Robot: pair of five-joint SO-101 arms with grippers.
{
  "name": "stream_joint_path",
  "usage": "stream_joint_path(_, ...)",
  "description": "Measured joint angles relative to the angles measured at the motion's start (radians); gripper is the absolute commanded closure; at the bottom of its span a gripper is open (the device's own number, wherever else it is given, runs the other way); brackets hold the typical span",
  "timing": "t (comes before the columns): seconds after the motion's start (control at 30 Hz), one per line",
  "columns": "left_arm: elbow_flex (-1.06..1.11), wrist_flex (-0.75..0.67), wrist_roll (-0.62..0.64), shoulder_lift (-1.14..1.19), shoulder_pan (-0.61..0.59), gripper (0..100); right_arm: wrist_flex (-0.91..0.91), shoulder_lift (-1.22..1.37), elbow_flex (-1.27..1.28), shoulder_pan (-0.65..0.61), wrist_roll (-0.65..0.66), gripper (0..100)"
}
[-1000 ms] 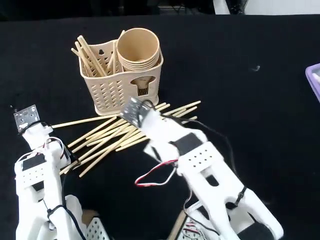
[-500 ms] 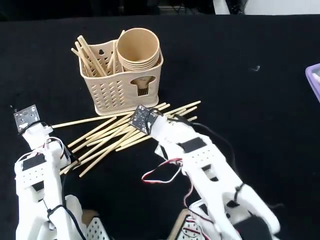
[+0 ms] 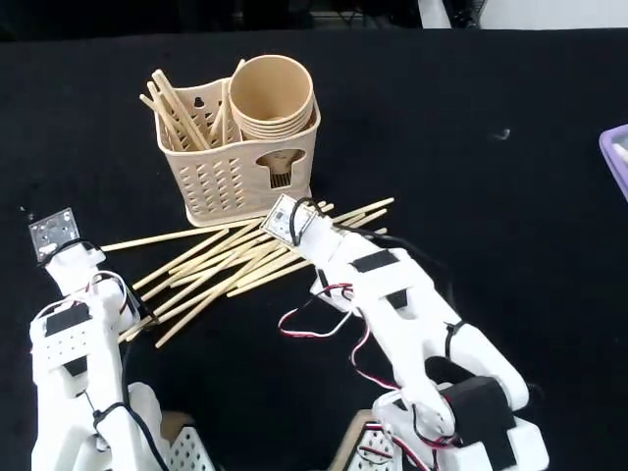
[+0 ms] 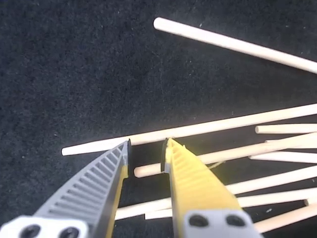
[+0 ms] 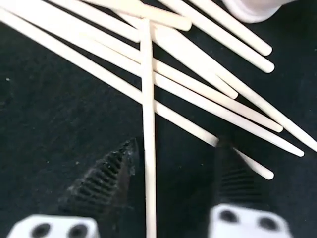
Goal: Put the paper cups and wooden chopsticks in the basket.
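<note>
Now | right pincer (image 5: pixel 173 158) spread wide, a chopstick (image 5: pixel 147 114) between its jaws | basket (image 3: pixel 231 172) just ahead | left pincer (image 4: pixel 145 151) narrowly parted astride a chopstick end (image 4: pixel 141 171) | likely light, stiff, prone to roll: pinch mid-length.

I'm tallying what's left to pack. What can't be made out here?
High view: the right arm covers part of the loose chopsticks; no count possible.
High view: paper cups nested in the basket; number unclear.
High view: purple thing cut off by the right edge.
Right wrist view: white object, blurred, cut by the edge.
</note>
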Motion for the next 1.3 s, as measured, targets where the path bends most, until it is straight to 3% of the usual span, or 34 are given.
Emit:
stream_joint_path(0.23, 0.000, -0.011, 0.000, 0.000, 0.000, 87, 0.000, 0.002, 0.000, 0.000, 0.000, 98.8)
stream_joint_path(0.43, 0.000, -0.011, 0.000, 0.000, 0.000, 87, 0.123, -0.157, 0.026, -0.005, 0.000, 98.8)
stream_joint_path(0.63, 0.000, -0.011, 0.000, 0.000, 0.000, 87, 0.193, -0.324, 0.074, -0.172, -0.026, 98.7)
stream_joint_path(0.9, 0.000, -0.011, 0.000, 0.000, 0.000, 87, 0.193, -0.282, 0.002, -0.338, -0.040, 98.0)
stream_joint_path(1.13, 0.000, -0.011, 0.000, 0.000, 0.000, 87, 0.189, -0.023, -0.212, -0.350, -0.051, 78.1)
stream_joint_path(1.3, 0.000, -0.011, 0.000, 0.000, 0.000, 87, 0.187, 0.152, -0.281, -0.362, -0.052, 69.3)
